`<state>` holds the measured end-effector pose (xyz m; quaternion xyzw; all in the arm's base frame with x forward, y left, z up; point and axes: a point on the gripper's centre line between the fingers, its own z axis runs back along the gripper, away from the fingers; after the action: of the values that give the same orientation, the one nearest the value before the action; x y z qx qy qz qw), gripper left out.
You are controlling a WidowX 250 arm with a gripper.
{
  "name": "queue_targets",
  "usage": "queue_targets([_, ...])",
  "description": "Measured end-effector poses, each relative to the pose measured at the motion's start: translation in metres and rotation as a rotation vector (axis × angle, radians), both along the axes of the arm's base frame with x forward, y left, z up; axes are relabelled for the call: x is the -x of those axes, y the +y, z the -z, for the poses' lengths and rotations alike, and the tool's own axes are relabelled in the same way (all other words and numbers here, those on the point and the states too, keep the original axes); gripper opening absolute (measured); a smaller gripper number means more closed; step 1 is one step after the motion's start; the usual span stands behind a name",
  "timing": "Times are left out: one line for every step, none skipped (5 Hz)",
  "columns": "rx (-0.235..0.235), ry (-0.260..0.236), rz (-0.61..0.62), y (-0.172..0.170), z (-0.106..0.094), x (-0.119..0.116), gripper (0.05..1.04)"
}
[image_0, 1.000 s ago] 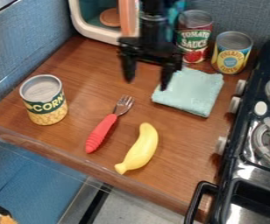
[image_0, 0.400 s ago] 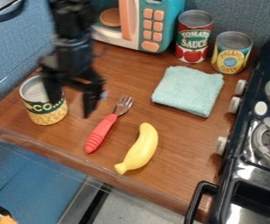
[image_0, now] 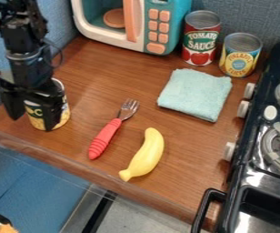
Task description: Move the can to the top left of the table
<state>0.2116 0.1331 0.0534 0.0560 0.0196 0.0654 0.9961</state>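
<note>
On brown wood (image_0: 94, 82), the can (image_0: 65, 114) stands partly behind the hand (image_0: 32, 124).

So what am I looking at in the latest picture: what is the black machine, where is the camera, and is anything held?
The machine is a robot arm, entering at the upper left. A fixed camera looks down at a slant. The arm's two-finger tool is at the left can, fingers spread; I can't tell whether they touch it, so no hold is certain.

On the wooden surface lie a red-handled fork, a yellow banana and a folded cloth. Behind stand two more cans and a toy microwave; a stove is at right.
</note>
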Motion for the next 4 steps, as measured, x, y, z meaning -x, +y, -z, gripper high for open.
queue_targets([-0.002,0.049,-0.053,0.014,0.013,0.01,0.999])
queue_targets([0.002,0.054,-0.05,0.021,0.023,0.0,0.999])
queue_targets([0.004,0.051,-0.032,0.021,0.029,-0.022,0.999])
queue_targets([0.017,-0.018,-0.023,0.023,0.019,-0.051,0.999])
